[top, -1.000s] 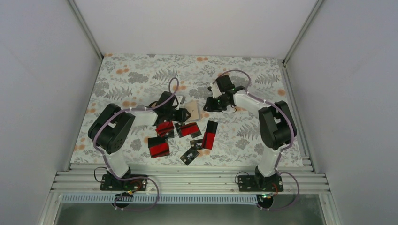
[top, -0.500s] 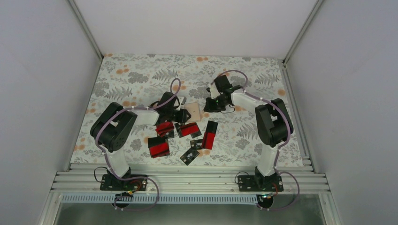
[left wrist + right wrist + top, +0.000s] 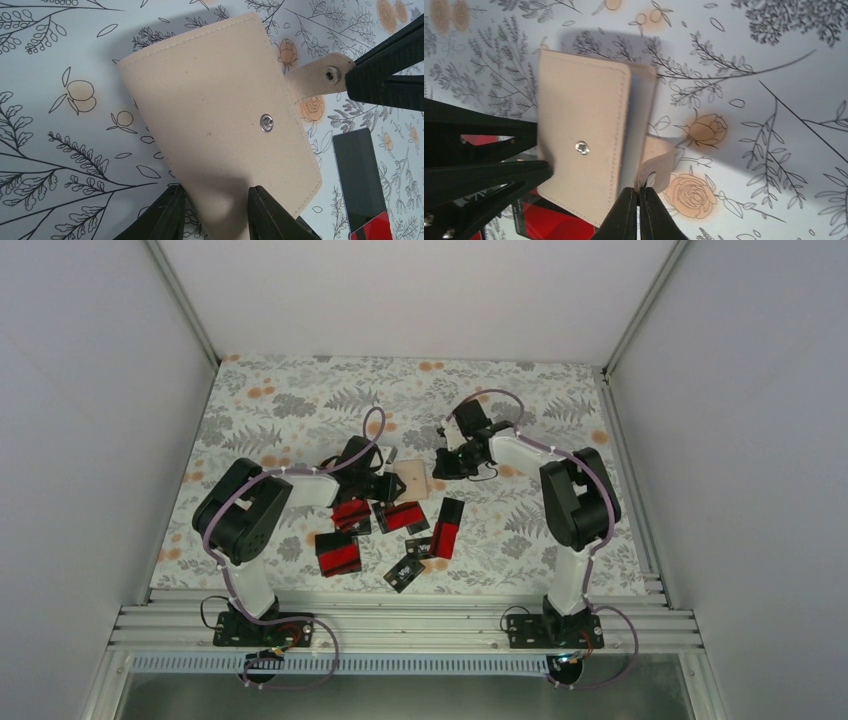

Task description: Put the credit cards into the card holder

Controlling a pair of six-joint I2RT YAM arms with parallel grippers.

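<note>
**First:** Top external view: the card holder [image 3: 412,478] is lying folded on the desk [image 3: 300,410] between the two arms, with the credit cards [image 3: 400,516] lying scattered on the nearer side of it. The left hand [image 3: 390,483] is sitting at one edge, the right hand [image 3: 438,467] at the other.

**Second:** And the left wrist view?

**First:** Its fingers [image 3: 169,216] are straddling the holder's near end, partly spread. I cannot tell whether they are clamping it. One of the credit cards is lying just beside.

**Second:** Right wrist?

**First:** That hand's tips are squeezing together, pinching the snap tab [image 3: 656,162]. The snap is undone and pale lining is showing at the edge.

**Second:** So it's opening the case?

**First:** I'm guessing so. To do it well, the left hand should be pinning the lower half firmly while the right is peeling the tab up and over slowly, so the thin tab isn't slipping free and the whole case isn't dragging along.
</note>
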